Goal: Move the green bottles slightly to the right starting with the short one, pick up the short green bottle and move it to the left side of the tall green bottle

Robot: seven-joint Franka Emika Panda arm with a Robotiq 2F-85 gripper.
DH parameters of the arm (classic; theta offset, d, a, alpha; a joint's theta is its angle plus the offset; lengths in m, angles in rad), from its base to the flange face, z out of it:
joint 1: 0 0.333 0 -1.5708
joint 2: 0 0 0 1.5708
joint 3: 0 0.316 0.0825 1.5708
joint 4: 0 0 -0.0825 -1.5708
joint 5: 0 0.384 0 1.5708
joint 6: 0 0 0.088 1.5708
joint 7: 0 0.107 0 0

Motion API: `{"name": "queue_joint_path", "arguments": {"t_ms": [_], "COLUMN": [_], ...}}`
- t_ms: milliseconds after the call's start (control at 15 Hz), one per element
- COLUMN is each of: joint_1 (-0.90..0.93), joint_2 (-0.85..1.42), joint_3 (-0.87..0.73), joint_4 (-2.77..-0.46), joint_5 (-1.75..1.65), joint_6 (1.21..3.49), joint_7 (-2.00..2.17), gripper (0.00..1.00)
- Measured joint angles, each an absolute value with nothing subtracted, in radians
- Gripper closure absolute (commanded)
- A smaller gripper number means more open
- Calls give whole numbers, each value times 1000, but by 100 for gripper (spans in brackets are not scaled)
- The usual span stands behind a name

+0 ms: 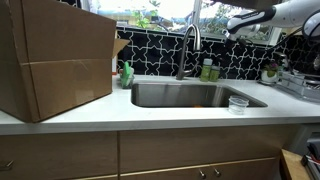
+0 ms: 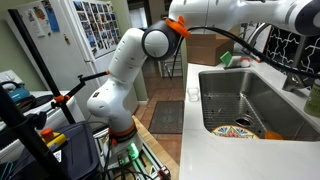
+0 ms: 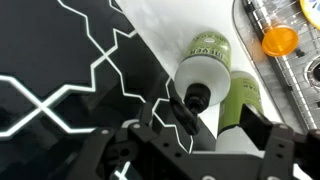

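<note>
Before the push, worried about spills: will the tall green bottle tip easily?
Probably: the tall green bottle looks narrow for its height, so a high push could topple it. It stands close beside the short green bottle, so it may knock that.

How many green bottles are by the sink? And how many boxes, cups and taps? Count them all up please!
Small green bottles: 2 (short green bottle, tall green bottle)
Bright green bottle with a pointed top: 1
Cardboard box: 1
Clear cup: 1
Faucet: 1
Total: 6
</note>
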State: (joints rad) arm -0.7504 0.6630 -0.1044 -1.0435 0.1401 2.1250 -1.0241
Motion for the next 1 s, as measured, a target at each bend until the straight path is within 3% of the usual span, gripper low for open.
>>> {"name": "queue_joint_path", "arguments": {"t_ms": [67, 200, 267, 533, 600, 667, 1000], "joint_1": [-753, -758, -760, -766, -768, -770, -775], "joint_2": [671, 685, 689, 700, 702, 703, 713], "joint_3": [-103, -100, -98, -91, -87, -84, -68], "joint_4": [-1034, -1017, -1011, -991, -990, -988, -980], "joint_5": [140, 140, 140, 140, 140, 140, 140], "joint_6": [2125, 2123, 2123, 2122, 2122, 2122, 2121], "joint_7": [-1028, -1037, -1045, -1064, -1068, -1072, -1085], "gripper": [32, 30, 36, 41, 48, 46, 57]}}
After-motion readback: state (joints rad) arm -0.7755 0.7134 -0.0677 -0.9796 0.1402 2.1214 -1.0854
